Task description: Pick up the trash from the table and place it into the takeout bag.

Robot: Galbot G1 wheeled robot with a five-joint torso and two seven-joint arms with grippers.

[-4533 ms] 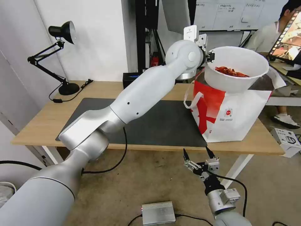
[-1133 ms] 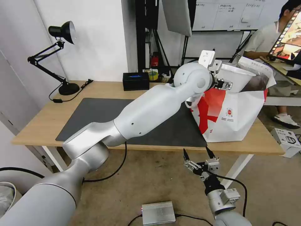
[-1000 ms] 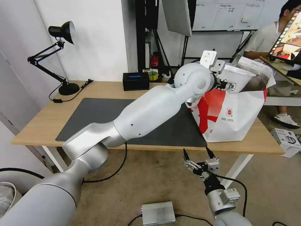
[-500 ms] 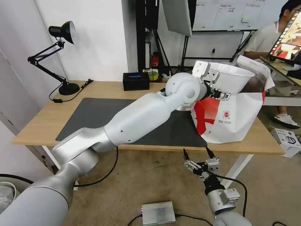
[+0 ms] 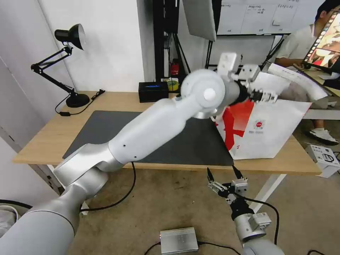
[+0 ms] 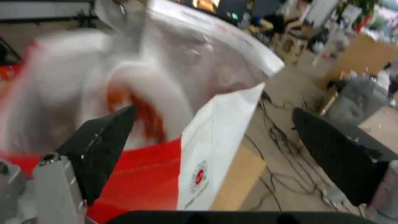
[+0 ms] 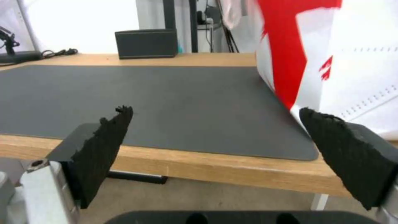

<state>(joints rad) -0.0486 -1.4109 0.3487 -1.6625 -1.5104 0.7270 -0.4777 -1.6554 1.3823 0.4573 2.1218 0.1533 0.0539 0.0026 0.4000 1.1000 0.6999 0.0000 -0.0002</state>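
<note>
The red-and-white takeout bag (image 5: 269, 131) stands on the right end of the light-wood table (image 5: 46, 134), its foil lining showing in the left wrist view. Inside the takeout bag (image 6: 215, 155) lies the white bowl (image 6: 136, 90) with red shells, blurred and tilted. My left gripper (image 5: 264, 95) hovers at the bag's near top edge. It is open; in the left wrist view the left gripper (image 6: 219, 146) has nothing between its fingers. My right gripper (image 5: 223, 177) hangs open in front of the table's front edge, facing the mat and the takeout bag (image 7: 331, 46).
A dark grey mat (image 5: 177, 134) covers the table's middle. A black desk lamp (image 5: 71, 35) and a small black box (image 5: 153, 91) stand at the back. A silver box (image 5: 179, 240) and a white box (image 5: 324, 157) lie on the floor.
My left arm lowered the bowl from above the bag into it. The left gripper has since let go of the rim and moved away. The right arm has not moved.
</note>
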